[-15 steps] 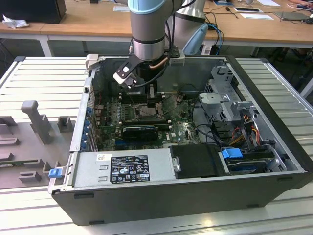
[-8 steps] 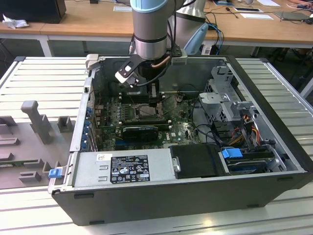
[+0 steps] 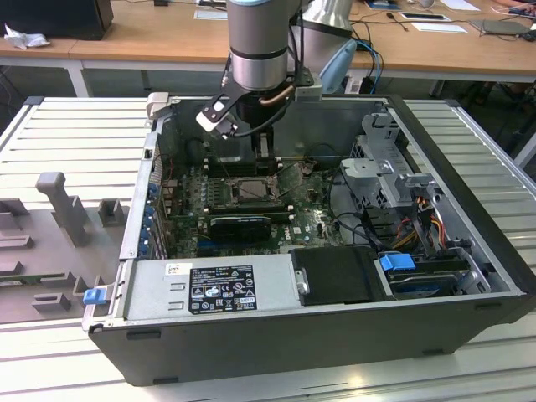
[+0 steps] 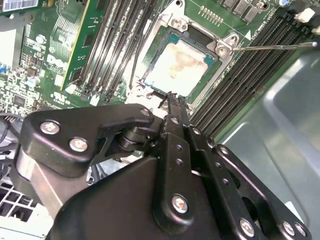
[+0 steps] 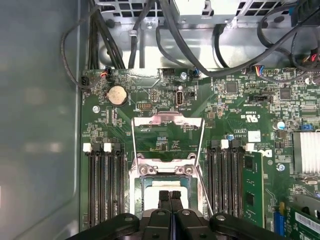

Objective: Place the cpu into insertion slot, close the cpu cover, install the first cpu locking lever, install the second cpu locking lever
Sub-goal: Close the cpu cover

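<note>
Jaws: the gripper has its two fingers pressed together with nothing between them. In the second wrist view the gripper's closed tips sit over one edge of the insertion slot. I cannot tell whether they touch it.

The cpu lies flat inside the slot, pale and silvery with a faint brownish smear on its face.

The cpu cover is swung open, clear of the cpu, and green board shows through its window.

One locking lever, a thin metal rod, juts out sideways from a corner of the slot, not latched.

Long black memory slots flank the slot on both sides. A coin cell sits beyond the cover.

Writing: a small white sticker is on the board. In the exterior view I see a black-and-white printed label on the grey power supply at the near wall of the open case.
</note>
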